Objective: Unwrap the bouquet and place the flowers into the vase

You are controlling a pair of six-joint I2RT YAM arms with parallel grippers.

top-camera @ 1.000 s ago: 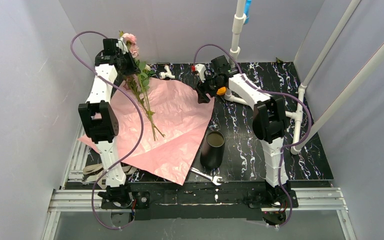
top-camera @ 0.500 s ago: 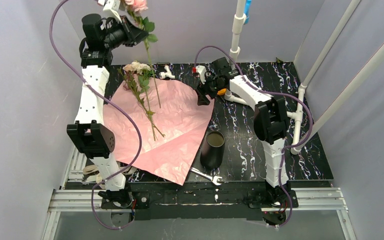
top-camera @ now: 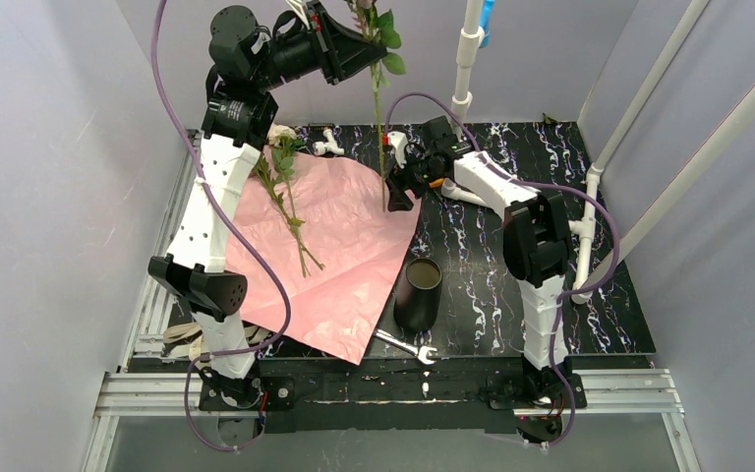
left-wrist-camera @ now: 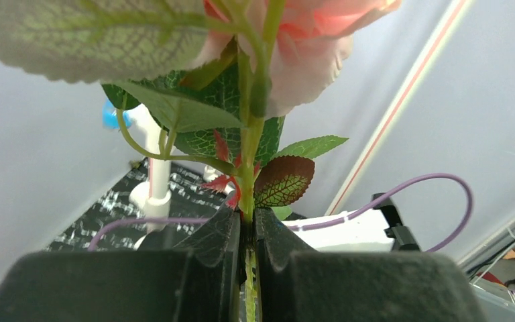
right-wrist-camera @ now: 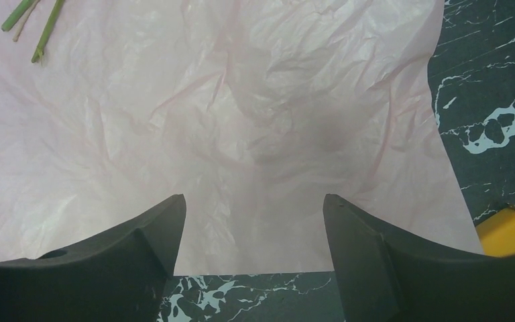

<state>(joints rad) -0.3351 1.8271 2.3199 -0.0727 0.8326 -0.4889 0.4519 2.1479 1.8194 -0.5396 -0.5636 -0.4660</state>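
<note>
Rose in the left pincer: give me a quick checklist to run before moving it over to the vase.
1. Grip: left pincer shut on the stem of the rose: ok.
2. Height: rose hangs in the air above the pink paper: ok.
3. Stem tip clear of the right pincer: cannot tell; they overlap in the top view.
4. Other arm: right pincer open and empty: ok.
5. Target: vase upright, mouth unobstructed: ok.
6. Leftovers: other flowers lying on the pink paper, apart from the vase: ok.
</note>
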